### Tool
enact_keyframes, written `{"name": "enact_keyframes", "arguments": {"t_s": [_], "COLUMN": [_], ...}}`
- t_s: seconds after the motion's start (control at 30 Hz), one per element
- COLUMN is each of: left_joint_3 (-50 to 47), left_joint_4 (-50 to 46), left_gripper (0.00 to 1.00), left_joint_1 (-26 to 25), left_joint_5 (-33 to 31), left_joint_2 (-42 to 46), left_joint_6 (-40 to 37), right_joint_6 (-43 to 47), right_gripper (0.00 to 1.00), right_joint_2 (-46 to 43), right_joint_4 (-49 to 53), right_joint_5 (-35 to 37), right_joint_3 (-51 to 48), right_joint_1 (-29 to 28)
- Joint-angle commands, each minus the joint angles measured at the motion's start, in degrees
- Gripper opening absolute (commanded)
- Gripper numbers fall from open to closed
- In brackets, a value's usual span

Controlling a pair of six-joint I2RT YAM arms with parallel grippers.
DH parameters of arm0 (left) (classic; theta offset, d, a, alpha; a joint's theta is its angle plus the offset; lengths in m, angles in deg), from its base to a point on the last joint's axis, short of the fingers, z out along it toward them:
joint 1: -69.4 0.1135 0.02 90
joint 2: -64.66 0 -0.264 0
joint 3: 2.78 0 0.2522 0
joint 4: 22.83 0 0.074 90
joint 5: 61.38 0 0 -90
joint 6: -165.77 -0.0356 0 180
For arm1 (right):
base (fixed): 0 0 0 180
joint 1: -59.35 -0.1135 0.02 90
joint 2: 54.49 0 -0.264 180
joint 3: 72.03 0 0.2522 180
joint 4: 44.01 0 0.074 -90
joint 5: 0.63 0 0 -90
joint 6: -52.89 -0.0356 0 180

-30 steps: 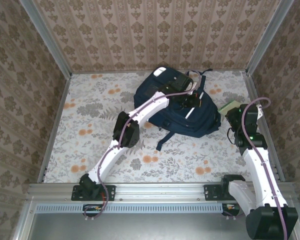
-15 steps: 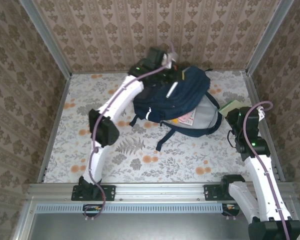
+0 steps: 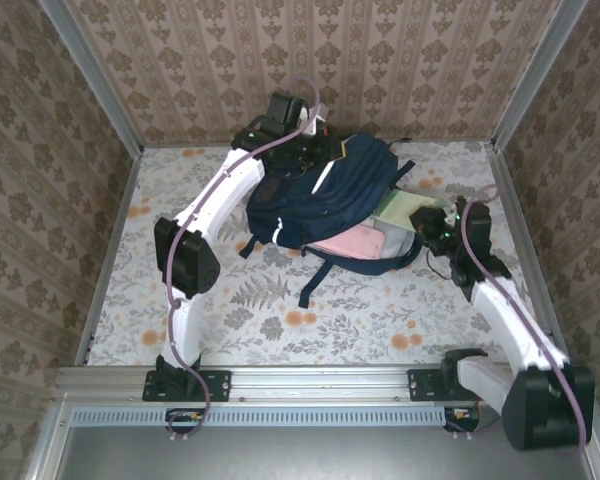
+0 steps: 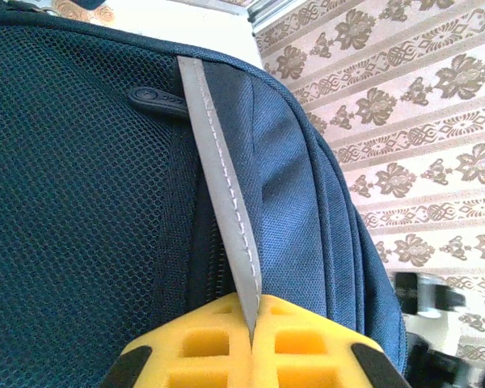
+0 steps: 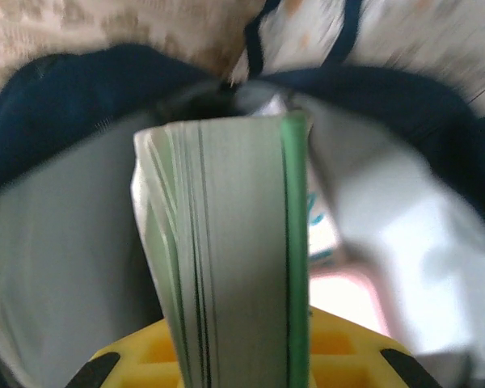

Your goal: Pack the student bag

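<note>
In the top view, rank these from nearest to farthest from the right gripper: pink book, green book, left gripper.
1. green book: held by the right gripper.
2. pink book: inside the open student bag.
3. left gripper: far side, pinching the bag's top.

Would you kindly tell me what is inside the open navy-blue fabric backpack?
A flat pink item lies inside; a pale green book is at its mouth. The navy flap hides anything deeper.
</note>
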Motion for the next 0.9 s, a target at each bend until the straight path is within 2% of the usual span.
{"name": "enact_keyframes", "arguments": {"t_s": [0.0,0.23,0.4,0.47,0.5,0.53,0.6,0.63,0.77,0.87], "left_joint_3": [-0.1,-3.8,-6.3,-7.3,-8.0,-8.7,-10.4,-11.3,-13.0,-12.4], "left_joint_4": [8.2,10.3,12.4,12.9,13.4,13.9,15.3,16.2,17.9,16.7], "left_gripper": [0.0,0.0,0.0,0.0,0.0,0.0,0.0,0.0,0.0,0.0], "left_joint_1": [0.6,0.8,1.6,2.2,2.6,3.0,4.4,5.0,6.4,6.8], "left_joint_5": [2.8,4.8,5.5,5.2,5.2,5.3,5.5,5.7,6.1,6.0], "left_joint_2": [7.2,9.3,11.1,11.9,12.3,12.6,13.2,13.5,14.0,13.6], "left_joint_6": [2.4,3.6,5.1,5.4,5.7,6.1,7.3,8.1,9.3,8.3], "right_joint_6": [-6.7,-10.9,-13.5,-13.8,-13.4,-12.9,-11.5,-10.7,-6.4,-0.7], "right_gripper": [0.0,0.0,0.01,0.05,0.1,0.19,0.5,0.57,0.76,0.86], "right_joint_2": [6.0,20.2,33.8,39.3,42.1,44.1,47.6,48.5,46.6,42.4], "right_joint_4": [-18.9,-34.3,-38.3,-39.4,-39.2,-38.1,-33.1,-31.2,-28.2,-19.9], "right_joint_5": [-11.1,-4.2,1.6,2.7,2.8,3.2,4.2,4.5,6.2,6.9], "right_joint_3": [-0.2,2.4,10.1,14.3,16.9,19.3,24.0,25.4,24.0,22.9], "right_joint_1": [-3.1,-9.2,-13.1,-14.6,-15.5,-16.0,-17.1,-17.4,-17.5,-17.4]}}
